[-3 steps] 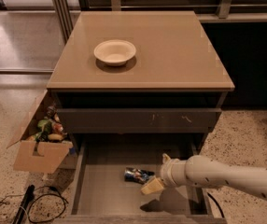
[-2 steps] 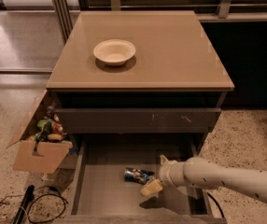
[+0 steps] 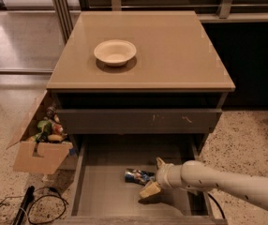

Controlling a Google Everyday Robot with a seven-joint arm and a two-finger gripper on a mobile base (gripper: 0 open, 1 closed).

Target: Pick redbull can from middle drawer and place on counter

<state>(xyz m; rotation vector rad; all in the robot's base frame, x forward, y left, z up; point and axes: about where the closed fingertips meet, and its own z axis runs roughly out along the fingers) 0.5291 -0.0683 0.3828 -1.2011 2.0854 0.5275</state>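
Observation:
The redbull can (image 3: 136,175) lies on its side on the grey floor of the open middle drawer (image 3: 107,195), blue and silver. My gripper (image 3: 154,176) comes in from the right, low inside the drawer, right at the can's right end. It is open, with one pale fingertip (image 3: 160,162) behind the can and the other (image 3: 150,190) in front of it. The can's right end sits between them. The tan counter (image 3: 171,46) tops the dark cabinet above.
A cream bowl (image 3: 115,52) stands on the counter's left half. A closed drawer front with pale scratches (image 3: 138,121) sits above the open drawer. A cardboard box of items (image 3: 39,146) and black cables (image 3: 26,204) lie on the floor to the left.
My gripper has edged slightly left, closer around the can's right end. The can has not moved.

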